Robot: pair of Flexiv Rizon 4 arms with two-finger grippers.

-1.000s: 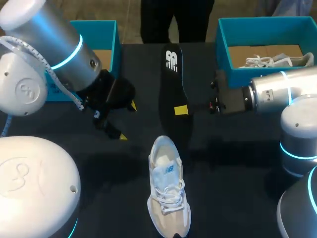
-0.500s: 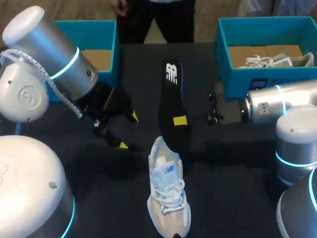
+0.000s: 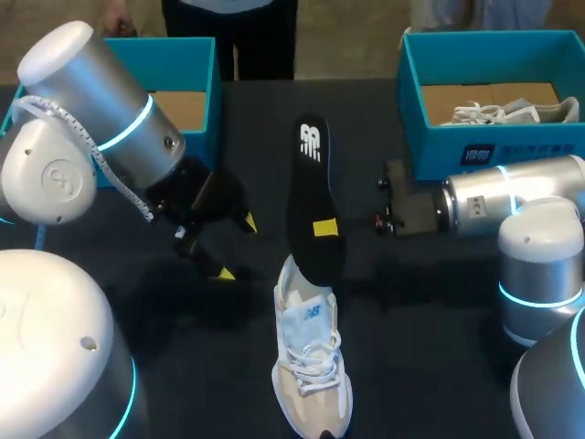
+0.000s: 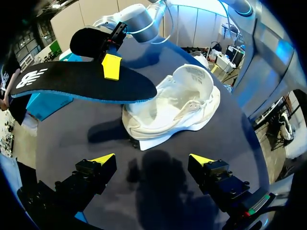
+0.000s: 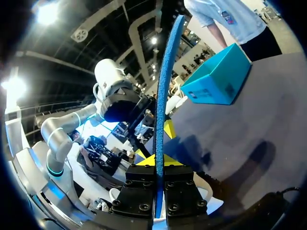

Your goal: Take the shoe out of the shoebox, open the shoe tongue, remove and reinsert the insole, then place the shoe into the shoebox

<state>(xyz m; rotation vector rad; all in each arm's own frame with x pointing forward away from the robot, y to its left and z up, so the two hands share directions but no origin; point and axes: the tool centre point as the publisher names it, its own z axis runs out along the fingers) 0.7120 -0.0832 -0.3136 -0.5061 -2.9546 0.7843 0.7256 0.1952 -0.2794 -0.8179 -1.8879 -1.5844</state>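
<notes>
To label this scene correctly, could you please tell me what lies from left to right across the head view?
Left shoebox, left gripper, insole, right shoebox.

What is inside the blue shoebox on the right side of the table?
A white shoe lies in the shoebox, on its brown cardboard floor. The near wall covers the front strip of the inside, so anything there cannot be seen.

Noted: insole [image 3: 311, 197] end overlaps shoe [image 3: 311, 366] heel, concealing it. Of right gripper [image 5: 157, 160], second finger hidden beneath insole in head view.
</notes>
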